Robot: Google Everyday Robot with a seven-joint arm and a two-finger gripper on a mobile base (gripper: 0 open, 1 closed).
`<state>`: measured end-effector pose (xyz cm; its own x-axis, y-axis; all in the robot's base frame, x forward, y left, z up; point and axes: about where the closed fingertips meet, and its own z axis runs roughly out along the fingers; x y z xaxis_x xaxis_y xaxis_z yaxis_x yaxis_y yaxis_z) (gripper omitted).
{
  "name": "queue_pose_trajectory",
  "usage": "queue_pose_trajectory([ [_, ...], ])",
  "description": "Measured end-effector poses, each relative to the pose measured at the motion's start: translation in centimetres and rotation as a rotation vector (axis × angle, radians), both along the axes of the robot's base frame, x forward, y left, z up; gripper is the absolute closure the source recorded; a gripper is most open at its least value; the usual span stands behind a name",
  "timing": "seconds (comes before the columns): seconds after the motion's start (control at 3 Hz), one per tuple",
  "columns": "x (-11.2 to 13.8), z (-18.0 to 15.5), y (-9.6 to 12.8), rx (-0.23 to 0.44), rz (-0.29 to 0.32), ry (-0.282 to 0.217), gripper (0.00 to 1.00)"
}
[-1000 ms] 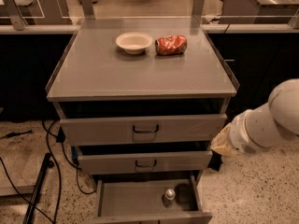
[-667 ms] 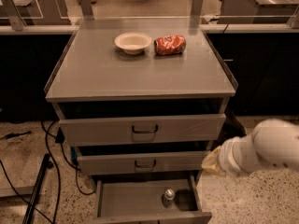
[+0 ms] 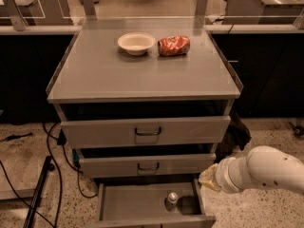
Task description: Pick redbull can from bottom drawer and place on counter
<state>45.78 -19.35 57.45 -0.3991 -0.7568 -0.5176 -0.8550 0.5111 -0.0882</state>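
Observation:
The redbull can (image 3: 172, 201) stands upright on the floor of the open bottom drawer (image 3: 128, 205), right of its middle. The counter (image 3: 142, 75) is the flat grey top of the cabinet above. My white arm (image 3: 263, 170) reaches in from the lower right. The gripper (image 3: 207, 178) shows only as a pale tip at the arm's end, just above the drawer's right wall and to the upper right of the can, apart from it.
A white bowl (image 3: 136, 42) and a crushed red soda can (image 3: 174, 45) lie at the back of the counter. Two shut drawers with dark loop handles (image 3: 147, 131) sit above the open one. Black cables (image 3: 52, 170) trail on the floor at left.
My arm has dropped and swung left, from beside the upper drawers down to the right edge of the open bottom drawer. The can has not moved.

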Motion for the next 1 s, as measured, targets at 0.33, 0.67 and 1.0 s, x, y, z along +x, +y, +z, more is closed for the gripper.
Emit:
queue_pose_trajectory([
  [0.33,0.1,-2.8,-0.2,0.005,0.012,0.020,1.00],
  [0.67,0.6,-7.2,-0.6,0.016,0.010,0.021,1.00],
  [1.0,1.5,-12.7,-0.5,0.038,-0.002,-0.005,1.00],
])
